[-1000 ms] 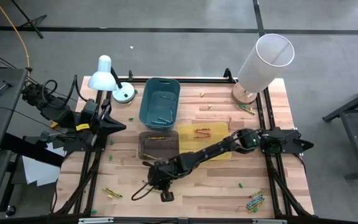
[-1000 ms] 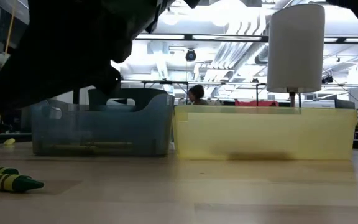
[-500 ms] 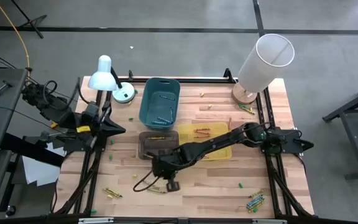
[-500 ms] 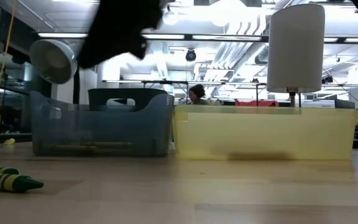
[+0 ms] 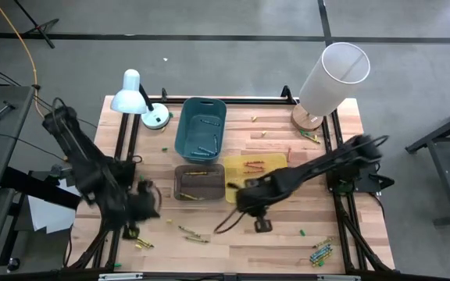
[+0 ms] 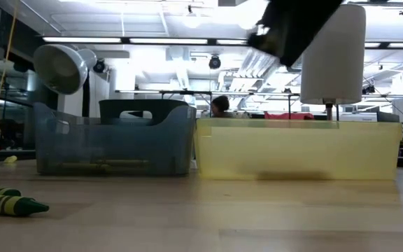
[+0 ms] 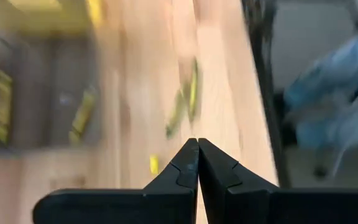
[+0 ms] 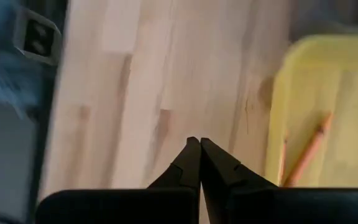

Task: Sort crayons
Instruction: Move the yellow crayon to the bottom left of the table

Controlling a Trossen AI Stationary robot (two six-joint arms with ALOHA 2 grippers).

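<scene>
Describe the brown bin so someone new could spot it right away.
Start at the white desk lamp and the deep teal bin beside it. The brown bin sits just below the teal one, left of the yellow tray. It alone is dark brown.

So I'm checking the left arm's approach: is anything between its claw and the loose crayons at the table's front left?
Nothing visible does. The left claw, shut, hangs over bare wood, and the loose crayons lie on open table just in front of it, with no bin or lamp between.
</scene>
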